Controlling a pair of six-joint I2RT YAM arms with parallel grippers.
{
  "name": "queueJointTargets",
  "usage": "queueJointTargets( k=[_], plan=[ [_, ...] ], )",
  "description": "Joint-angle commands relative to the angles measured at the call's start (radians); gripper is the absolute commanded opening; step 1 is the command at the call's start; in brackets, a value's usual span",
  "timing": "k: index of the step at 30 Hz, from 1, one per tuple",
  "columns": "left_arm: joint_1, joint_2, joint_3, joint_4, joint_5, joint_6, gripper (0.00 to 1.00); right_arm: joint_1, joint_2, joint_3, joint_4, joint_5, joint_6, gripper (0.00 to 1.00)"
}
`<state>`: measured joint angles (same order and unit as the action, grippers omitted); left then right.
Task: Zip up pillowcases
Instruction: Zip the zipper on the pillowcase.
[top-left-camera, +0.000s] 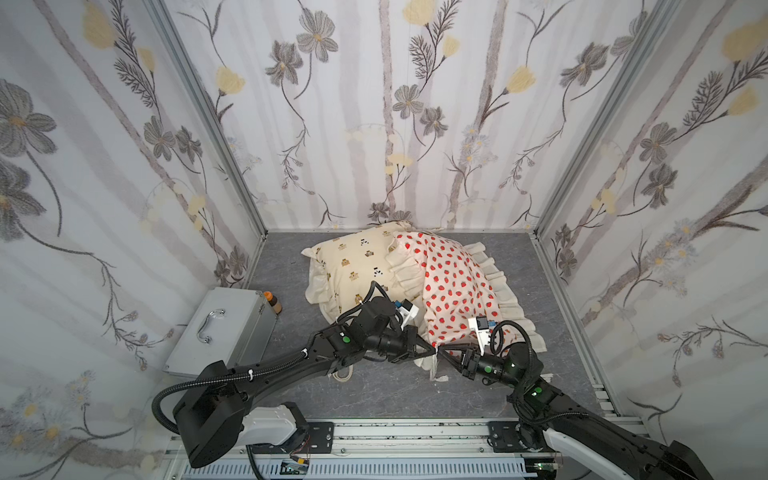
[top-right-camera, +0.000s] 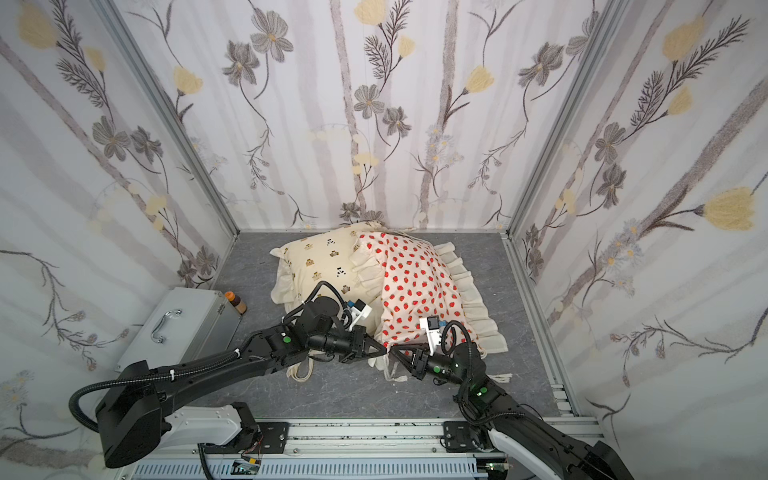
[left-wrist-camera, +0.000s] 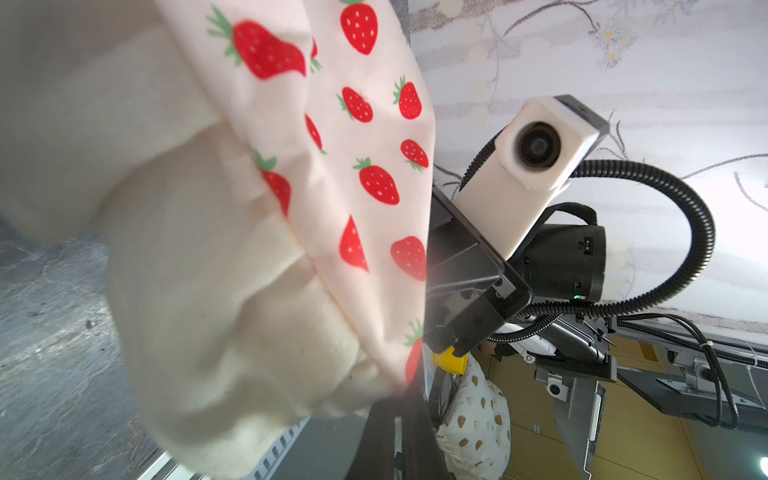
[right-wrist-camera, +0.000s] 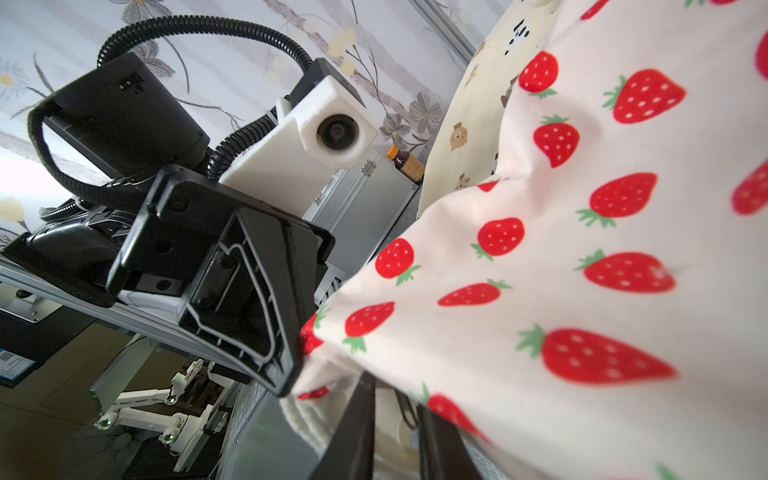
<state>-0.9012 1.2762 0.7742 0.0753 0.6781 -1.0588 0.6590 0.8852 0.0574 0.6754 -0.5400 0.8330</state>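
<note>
At the near corner of the white ruffle-edged strawberry pillowcase (top-left-camera: 457, 286), we see both arms meet almost tip to tip. The left gripper (top-left-camera: 432, 349) is pinched tight on that corner's seam, where the printed cloth joins the cream ruffle (left-wrist-camera: 232, 332). In the left wrist view the fabric hangs in loose folds up to its tips. We judge this an anchoring hold, meant to stretch the edge so a slider can run along it.

The right gripper (top-left-camera: 443, 353) sits just beside it on the same corner. Its fingers (right-wrist-camera: 353, 432) reach under the draped cloth and their tips are hidden, so we cannot tell whether they have caught anything. What looks like a small zipper pull shows between the fingers, under this lifted hem.

The strawberry pillowcase rests on the grey marbled tabletop (top-left-camera: 374, 399), one long side overlapping the cream ruffle-edged bear pillowcase (top-left-camera: 353, 266), which no gripper holds. Well apart from the strawberry pillowcase, beyond the bear one, stand a silver metal case (top-left-camera: 224, 328) with a chrome handle and a small brown bottle (top-left-camera: 272, 302) with an orange cap, neither of them in play.
</note>
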Motion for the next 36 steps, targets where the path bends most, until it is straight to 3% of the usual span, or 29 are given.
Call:
queueJointTargets(
  k=[1, 16, 28, 36],
  plan=[
    [0.001, -0.001, 0.010, 0.054, 0.012, -0.013, 0.00, 0.001, 0.012, 0.001, 0.060, -0.021, -0.001, 0.19],
    [0.000, -0.005, 0.006, 0.058, 0.008, -0.016, 0.00, 0.001, 0.043, -0.006, 0.087, -0.034, -0.002, 0.14],
    [0.000, -0.008, 0.000, 0.061, 0.005, -0.015, 0.00, 0.001, 0.024, -0.020, 0.097, -0.029, 0.014, 0.02],
    [0.000, -0.005, 0.001, 0.053, 0.007, -0.010, 0.00, 0.001, -0.025, -0.009, 0.003, -0.002, 0.008, 0.00]
  ],
)
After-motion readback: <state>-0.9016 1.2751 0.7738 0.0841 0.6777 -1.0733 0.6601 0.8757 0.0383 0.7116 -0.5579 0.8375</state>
